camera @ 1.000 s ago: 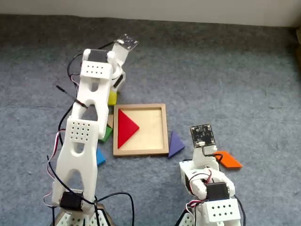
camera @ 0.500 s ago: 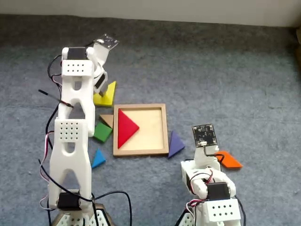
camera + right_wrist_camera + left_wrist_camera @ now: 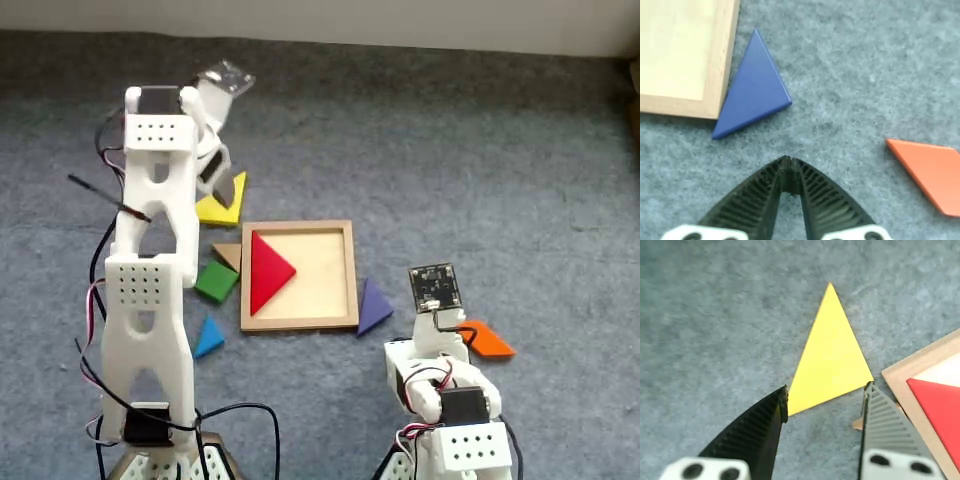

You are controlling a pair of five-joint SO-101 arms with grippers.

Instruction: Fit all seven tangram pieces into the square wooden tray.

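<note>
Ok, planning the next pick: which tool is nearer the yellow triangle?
Left. The left tool is open, its tips by two corners of the yellow triangle. The right tool, shut, is across the tray, between the dark blue triangle and the orange piece.

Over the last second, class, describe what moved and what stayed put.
The left arm swung to its left, off the edge of the wooden tray, uncovering the green piece and light blue piece; the left gripper now hangs open over the yellow triangle. Nothing was gripped or released. The right gripper, red triangle, dark blue triangle and orange piece stayed put.
</note>
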